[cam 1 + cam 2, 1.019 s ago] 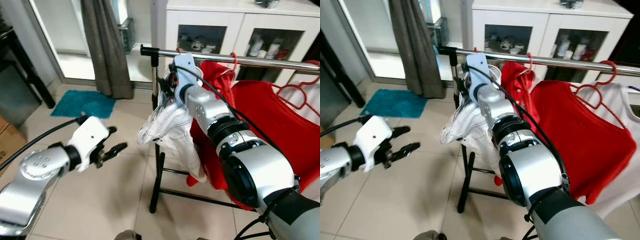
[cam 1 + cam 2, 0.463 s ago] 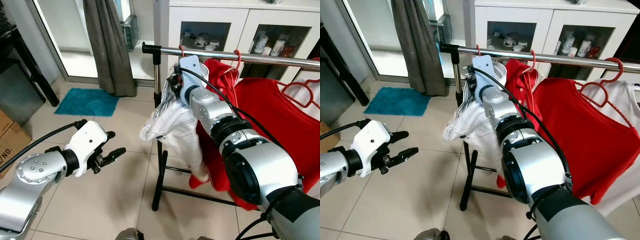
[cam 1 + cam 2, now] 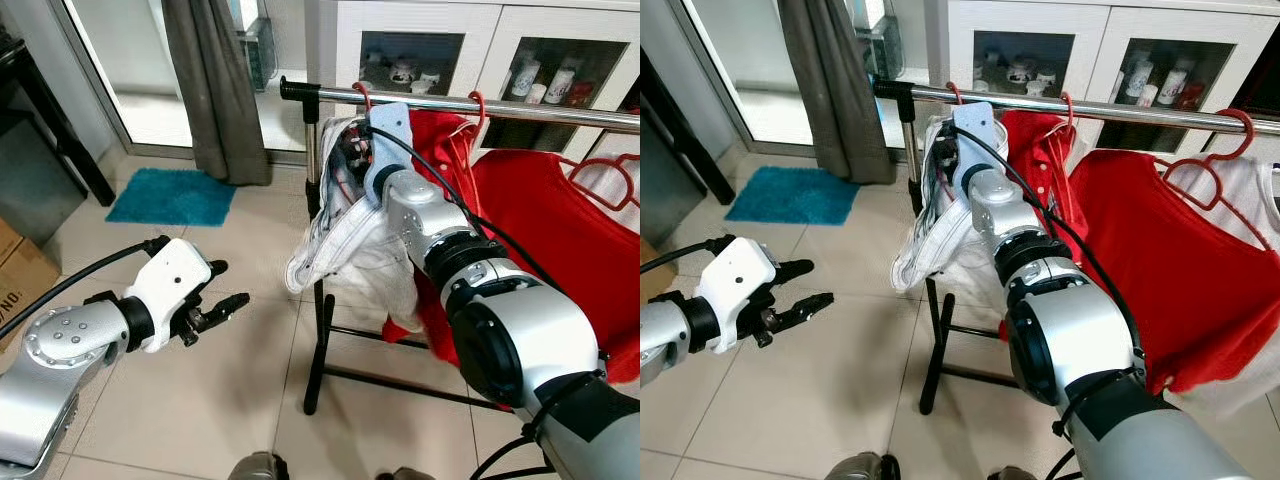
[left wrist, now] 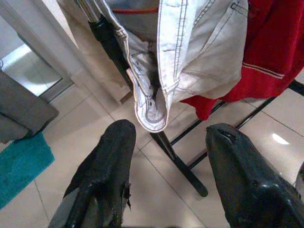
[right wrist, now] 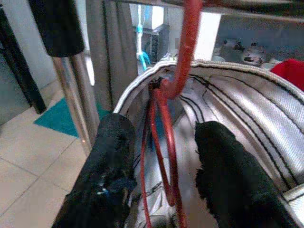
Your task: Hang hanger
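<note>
The red hanger (image 5: 166, 142) carries a white garment (image 3: 350, 245) and its hook (image 5: 186, 47) appears to sit over the chrome rail (image 3: 520, 108) at the rail's left end, just right of the black upright post (image 3: 310, 160). That spot suits it: the rest of the rail to the right is taken by red garments (image 3: 540, 230) on their own red hangers (image 3: 600, 180).

The right hand (image 5: 164, 156) is raised to the rail, reaching into the collar of the white garment. In the right wrist view its two black fingers (image 5: 111, 166) stand apart on either side of the hanger's wire neck, not pinching it. Judging by that, the hook bears the weight on its own and the hand stays close only to steady or release it. Whether the hook is fully seated over the rail I cannot tell, since the top of the hook is blurred against the rail.

The left hand (image 3: 205, 305) hangs low over the tiled floor (image 3: 200, 400), well to the left of the rack, with its fingers spread and holding nothing. It seems kept out of the way so the white garment can swing free.

Far left on the floor lies a teal mat (image 3: 170, 195) by a grey curtain (image 3: 215, 80); a white cabinet (image 3: 470, 40) stands behind the rail.

The likely risk is that drawing the right hand back snags the collar and pulls the hook off.
</note>
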